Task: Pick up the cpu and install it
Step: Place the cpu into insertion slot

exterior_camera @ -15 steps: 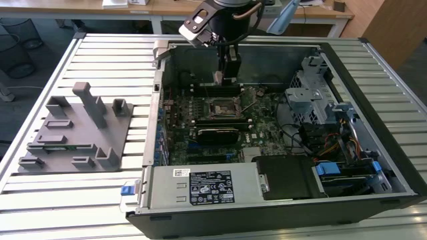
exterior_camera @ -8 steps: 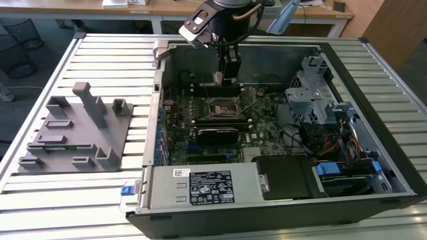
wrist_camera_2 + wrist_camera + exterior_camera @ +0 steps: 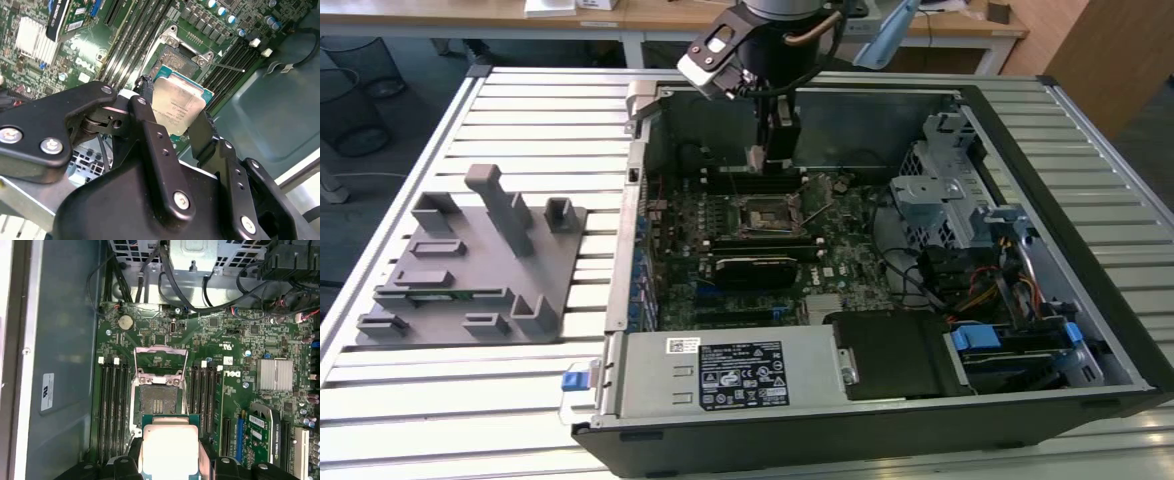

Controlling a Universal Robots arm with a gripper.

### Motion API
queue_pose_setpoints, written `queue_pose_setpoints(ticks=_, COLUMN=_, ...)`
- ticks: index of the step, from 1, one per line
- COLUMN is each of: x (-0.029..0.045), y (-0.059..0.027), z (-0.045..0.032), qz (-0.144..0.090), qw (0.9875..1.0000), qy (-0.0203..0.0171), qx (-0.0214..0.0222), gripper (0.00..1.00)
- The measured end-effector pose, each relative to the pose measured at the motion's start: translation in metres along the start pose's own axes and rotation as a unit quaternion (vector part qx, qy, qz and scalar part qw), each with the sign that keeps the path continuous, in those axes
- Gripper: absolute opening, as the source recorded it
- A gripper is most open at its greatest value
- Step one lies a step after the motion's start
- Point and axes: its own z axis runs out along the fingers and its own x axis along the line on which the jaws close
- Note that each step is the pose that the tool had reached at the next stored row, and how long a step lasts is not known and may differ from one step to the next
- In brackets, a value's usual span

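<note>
1. Gripper (image 3: 174,111) closed on cpu (image 3: 181,97); chip clamped at opposite edges between both fingers (image 3: 150,125).
2. Cpu held aloft over motherboard (image 3: 225,350), near open socket (image 3: 159,402); not seated in it.
3. Arm (image 3: 774,40) is seen reaching into open case (image 3: 854,440) in the exterior view.

I'm in a robotics lab or workshop: slatted metal bench (image 3: 520,100), opened computer case (image 3: 854,438), grey parts fixture (image 3: 467,265) on the exterior view's left, office desks (image 3: 480,15) and wire bins (image 3: 354,110) far behind.

even bright light, washed-out glare on the cpu (image 3: 167,447), shade inside the case (image 3: 867,120)
</note>
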Motion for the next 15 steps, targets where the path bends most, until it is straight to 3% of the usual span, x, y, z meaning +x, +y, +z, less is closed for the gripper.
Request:
queue_pose_setpoints(ticks=6, x=0.0003, y=-0.0002, z=0.0115, qz=0.008, qw=1.0000, qy=-0.0002, qx=-0.0001, gripper=0.53)
queue_pose_setpoints(ticks=15, x=0.0017, y=0.0018, z=0.0278, qz=-0.001, qw=1.0000, qy=0.0000, qx=-0.0007, gripper=0.53)
